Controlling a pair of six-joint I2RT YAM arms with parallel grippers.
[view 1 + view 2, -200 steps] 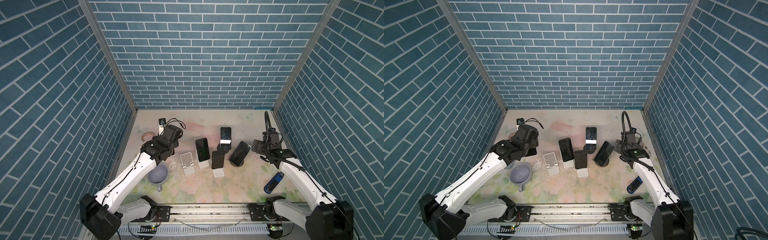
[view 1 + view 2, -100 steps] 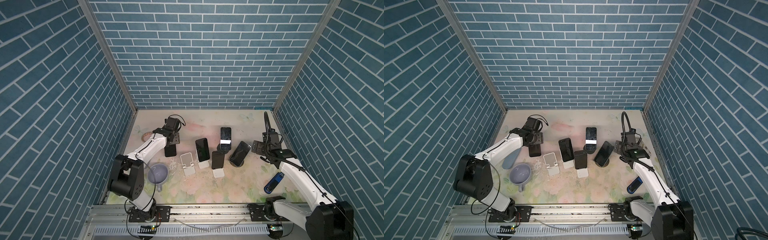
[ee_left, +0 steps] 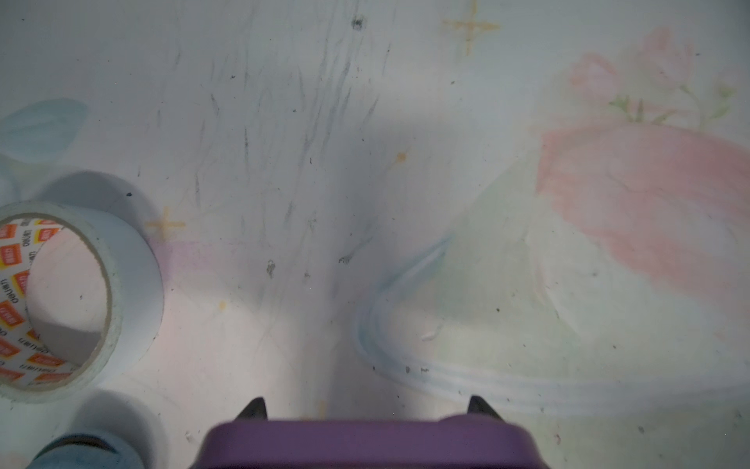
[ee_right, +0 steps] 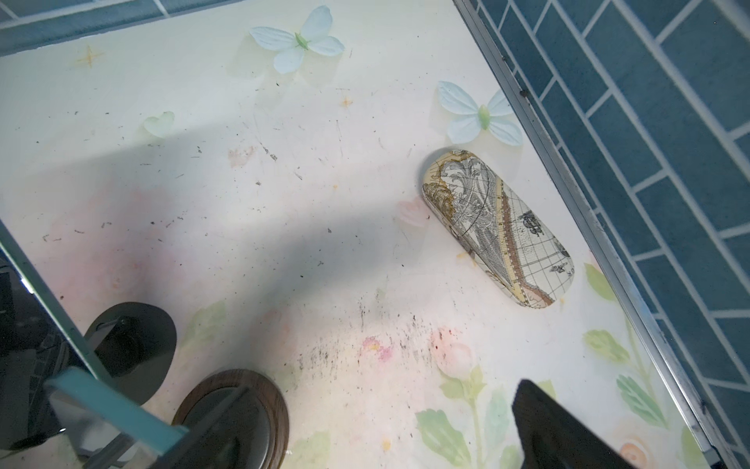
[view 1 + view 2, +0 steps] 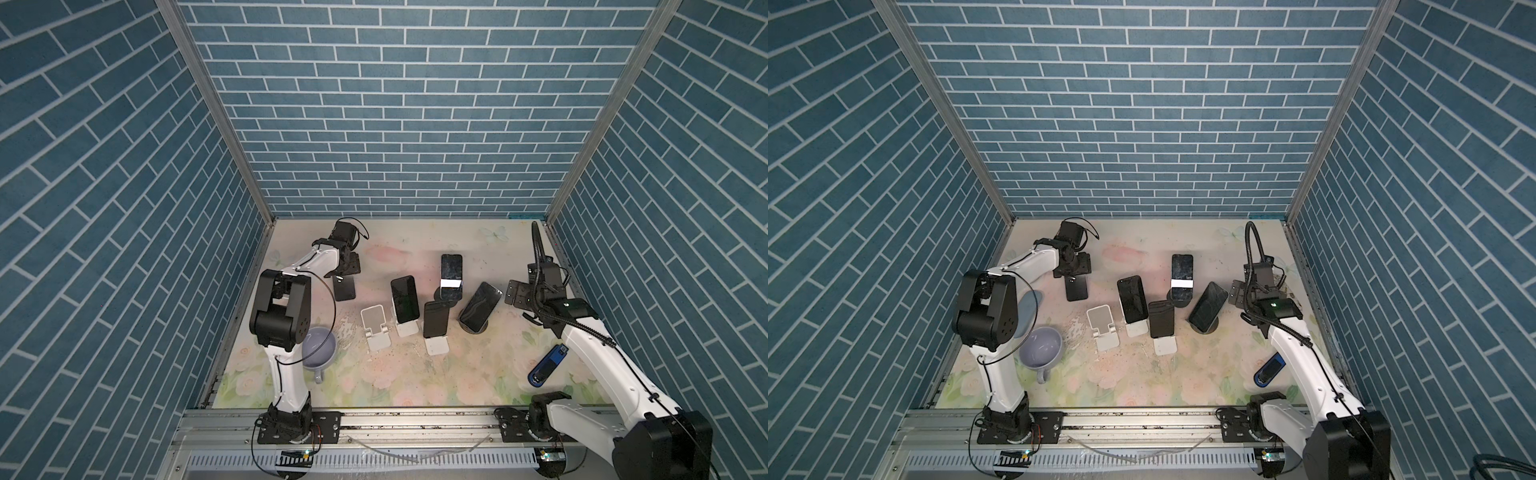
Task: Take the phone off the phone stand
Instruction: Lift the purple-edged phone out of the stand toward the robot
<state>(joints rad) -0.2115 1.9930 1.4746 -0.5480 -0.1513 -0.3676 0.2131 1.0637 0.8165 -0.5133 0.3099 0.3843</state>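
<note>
My left gripper [image 5: 346,268] [image 3: 367,406] is at the back left, shut on a dark phone [image 5: 344,288] [image 5: 1076,289]. The phone's purple edge [image 3: 365,442] spans the gap between both fingertips. It hangs low over the mat, and I cannot tell if it touches. An empty white phone stand [image 5: 376,328] [image 5: 1104,326] sits to its right, nearer the front. My right gripper [image 5: 515,293] [image 5: 1239,293] stands open beside a tilted phone [image 5: 480,306] on a round stand; both black fingers show.
Three more phones rest on stands mid-mat [image 5: 404,298] [image 5: 436,319] [image 5: 451,270]. A lavender mug [image 5: 319,349] is front left, a tape roll [image 3: 61,300] lies near my left gripper. A blue object [image 5: 548,365] and a map-print glasses case [image 4: 497,227] lie at the right. Brick walls enclose the mat.
The left arm has folded, its elbow swinging up over its base, while the gripper and phone stay near the back left. The right arm has not moved.
</note>
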